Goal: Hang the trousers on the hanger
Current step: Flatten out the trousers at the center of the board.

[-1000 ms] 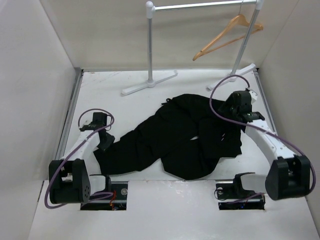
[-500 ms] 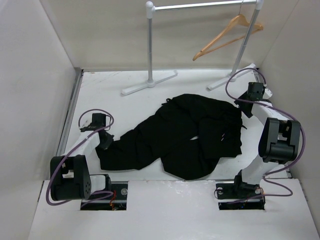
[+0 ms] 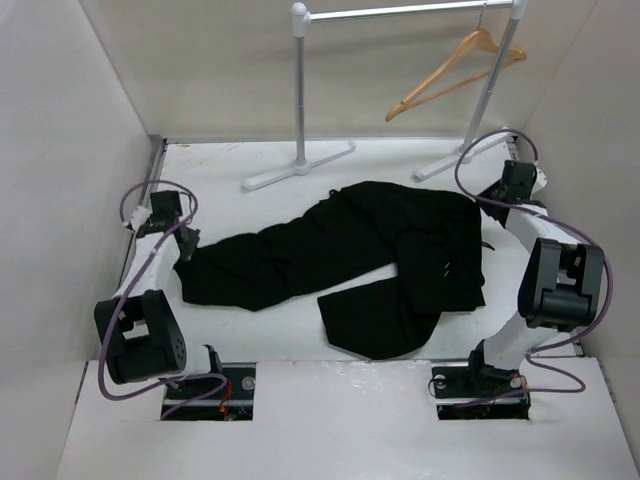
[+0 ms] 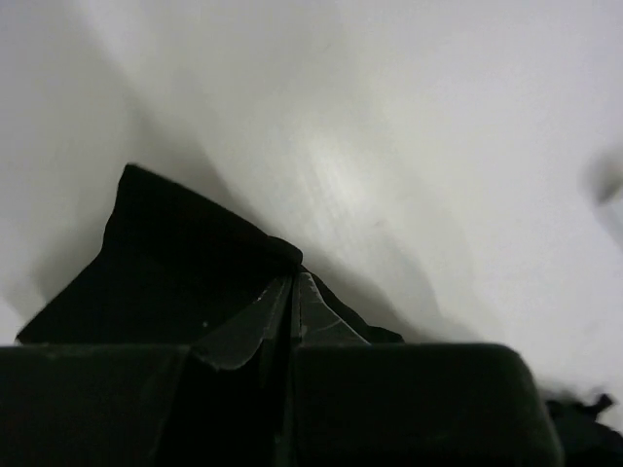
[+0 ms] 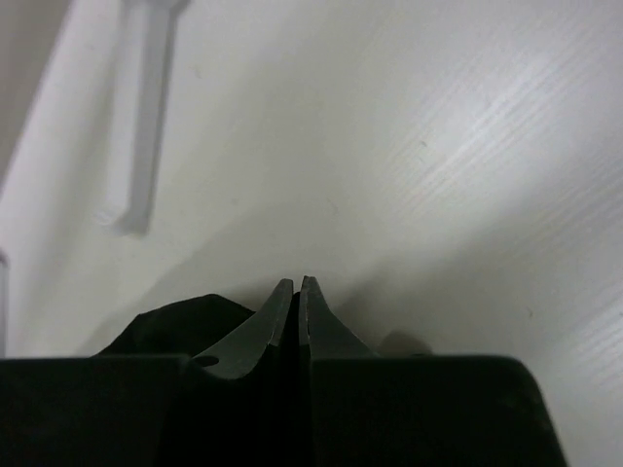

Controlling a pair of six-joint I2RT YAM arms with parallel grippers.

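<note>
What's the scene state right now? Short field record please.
trousers: lying on the table, one leg stretched left, the other toward the near edge, waist to the right
hanger: hanging tilted from the clothes rail, bare, well apart from the trousers
left jaws: shut on the end of the leg stretched left
right jaws: shut at the waist edge; cannot tell whether cloth is pinched
task: trousers not yet on the hanger

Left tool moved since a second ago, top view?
Yes. The left tool moved left and farther out, closer to the table left edge, pulling the trousers leg along.
</note>
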